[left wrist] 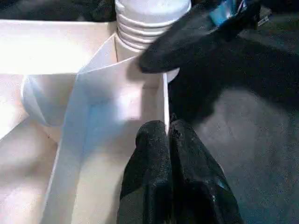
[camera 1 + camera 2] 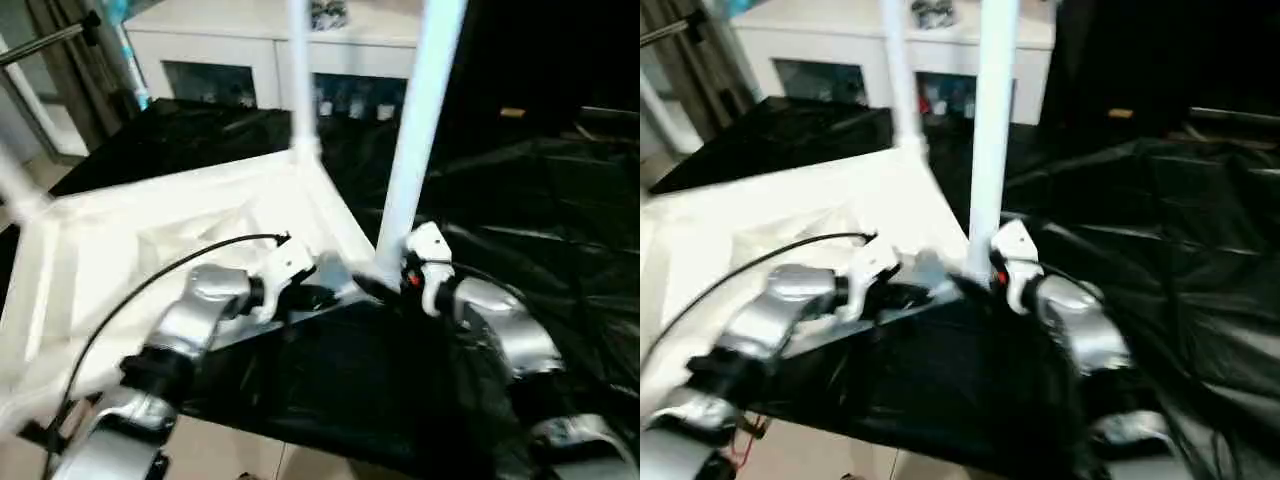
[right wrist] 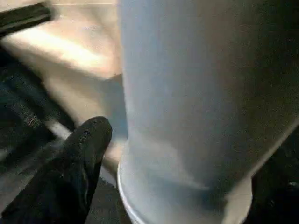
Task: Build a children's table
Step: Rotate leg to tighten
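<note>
The white tabletop (image 2: 120, 240) lies upside down on a black-covered surface, ribbed underside up. Three white legs stand in its corner sockets: a near one (image 2: 415, 140), a far one (image 2: 300, 80) and one at the left edge (image 2: 15, 185). My left gripper (image 2: 325, 292) is shut on the thin rim wall (image 1: 164, 100) of the tabletop, just beside the near corner socket. My right gripper (image 2: 385, 285) is at the foot of the near leg (image 3: 196, 93) with its jaws open. One black finger (image 3: 88, 149) stands a little off the tube's side, and the other is hidden behind the tube.
Black sheeting (image 2: 350, 390) covers the work surface and bunches in folds to the right. A white cabinet with glass doors (image 2: 250, 50) stands behind. The surface's front edge is near my arms, with pale floor (image 2: 240, 450) below. A black cable (image 2: 150, 285) runs over my left forearm.
</note>
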